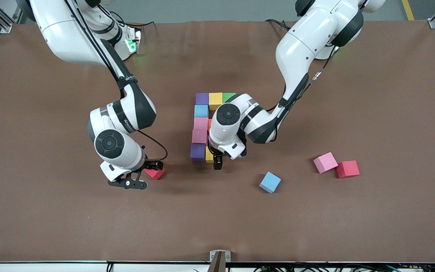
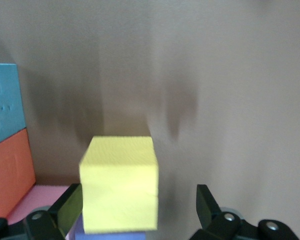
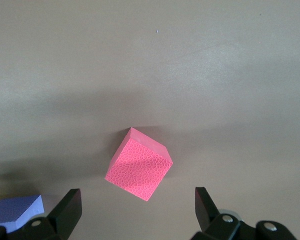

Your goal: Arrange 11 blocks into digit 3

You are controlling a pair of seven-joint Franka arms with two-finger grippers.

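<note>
Starting with the front view: left gripper down at the centre of the frame, low over the yellow block that closes the lower end of the figure, beside the purple block. Higher in the frame, a column of two pink blocks and a light blue block, capped by a top row of purple, yellow and green. Lying loose in the lower part of the frame, toward the left arm's end: a stray blue block and a stray pink block, the latter touching a red cube. Right gripper hanging over a second red cube, apparently waiting.

Turning to the left wrist view: fingers spread wide, yellow block let go between them, one finger very close to its side. Likely slip: lifting off crookedly, dragging the light foam along and skewing the row.

Moving to the right wrist view: jaws wide apart, nothing held, second red cube askew below. Possible mistake: closing here and carrying a wrong cube into the figure.

No containers anywhere in sight.
</note>
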